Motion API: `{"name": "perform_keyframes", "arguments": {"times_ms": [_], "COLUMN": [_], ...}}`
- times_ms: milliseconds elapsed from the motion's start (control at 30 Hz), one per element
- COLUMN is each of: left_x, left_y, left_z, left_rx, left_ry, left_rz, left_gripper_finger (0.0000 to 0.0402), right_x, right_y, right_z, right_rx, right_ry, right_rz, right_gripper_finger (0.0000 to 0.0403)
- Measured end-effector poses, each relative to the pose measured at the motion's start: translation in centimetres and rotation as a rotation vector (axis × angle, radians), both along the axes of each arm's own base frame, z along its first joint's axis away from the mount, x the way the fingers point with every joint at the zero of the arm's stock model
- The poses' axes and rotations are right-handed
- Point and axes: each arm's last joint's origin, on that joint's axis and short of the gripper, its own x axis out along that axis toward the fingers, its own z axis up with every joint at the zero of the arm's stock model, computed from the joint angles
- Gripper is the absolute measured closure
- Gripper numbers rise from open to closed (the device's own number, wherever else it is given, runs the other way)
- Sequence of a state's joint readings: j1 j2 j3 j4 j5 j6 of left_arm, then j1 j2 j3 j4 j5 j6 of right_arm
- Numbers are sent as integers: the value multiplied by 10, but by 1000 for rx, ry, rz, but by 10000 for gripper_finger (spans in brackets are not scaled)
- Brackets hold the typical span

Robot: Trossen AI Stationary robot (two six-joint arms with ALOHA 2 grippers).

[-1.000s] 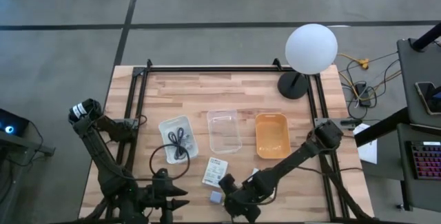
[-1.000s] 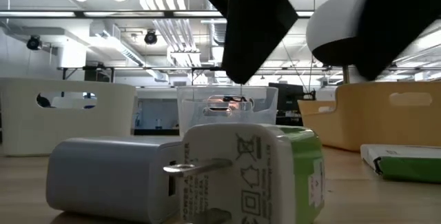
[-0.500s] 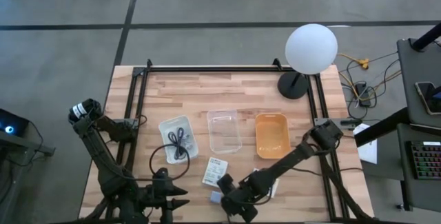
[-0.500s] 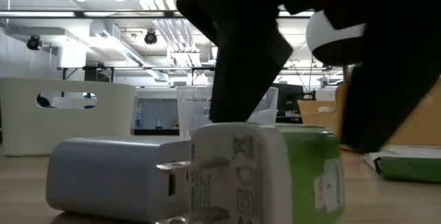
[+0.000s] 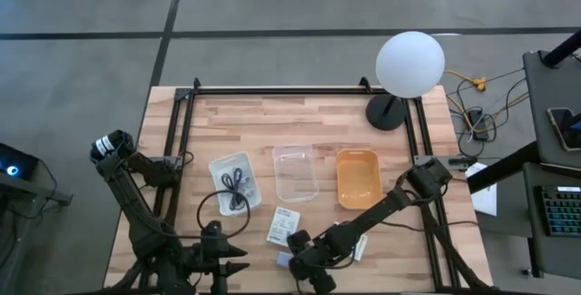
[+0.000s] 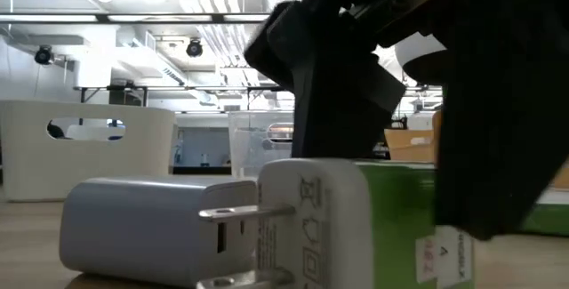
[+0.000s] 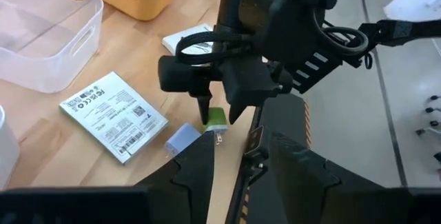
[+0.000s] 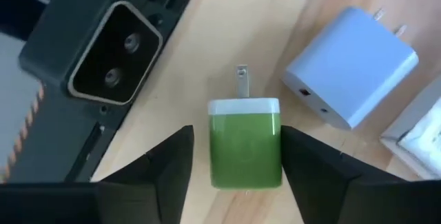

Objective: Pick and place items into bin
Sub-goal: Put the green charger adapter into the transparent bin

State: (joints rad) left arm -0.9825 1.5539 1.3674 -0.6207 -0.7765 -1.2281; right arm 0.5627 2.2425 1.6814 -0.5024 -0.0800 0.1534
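Right gripper (image 8: 238, 156) sits at the desk's near edge, fingers spread either side of the green charger (image 8: 245, 138), not yet clamped. Lavender charger (image 8: 351, 64) lies just beside it. Left gripper (image 7: 238, 156) waits open near the near edge. Farther back, a printed packet (image 7: 114, 115), then the clear tray (image 5: 296, 172).

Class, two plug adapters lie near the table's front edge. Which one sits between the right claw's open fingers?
The green adapter, flanked by the right claw. The lavender adapter lies beside it, outside the fingers.
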Motion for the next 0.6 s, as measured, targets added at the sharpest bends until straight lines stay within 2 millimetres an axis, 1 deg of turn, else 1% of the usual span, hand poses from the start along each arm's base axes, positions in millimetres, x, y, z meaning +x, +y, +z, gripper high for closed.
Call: {"name": "perform_keyframes", "arguments": {"times_ms": [233,300,367,433,500,600], "left_x": [0,0,0,0,0,0], "left_y": [0,0,0,0,0,0], "left_z": [0,0,0,0,0,0], "left_rx": [11,11,10,8,7,6], "left_ry": [0,0,-1,-2,-3,-4], "left_rz": [-6,-6,-6,-6,-6,-6], "left_gripper_finger": [279,279,279,279,279,279], "right_x": [1,1,-1,-4,-9,-20], "right_y": [-2,-4,-6,-10,-14,-24], "right_z": [2,4,11,24,43,78], "right_rx": [47,75,83,76,64,75], "right_ry": [35,60,78,59,38,-6], "right_rz": [-113,-181,-251,-310,-373,-498], "right_gripper_finger": [274,280,280,280,277,265]}}
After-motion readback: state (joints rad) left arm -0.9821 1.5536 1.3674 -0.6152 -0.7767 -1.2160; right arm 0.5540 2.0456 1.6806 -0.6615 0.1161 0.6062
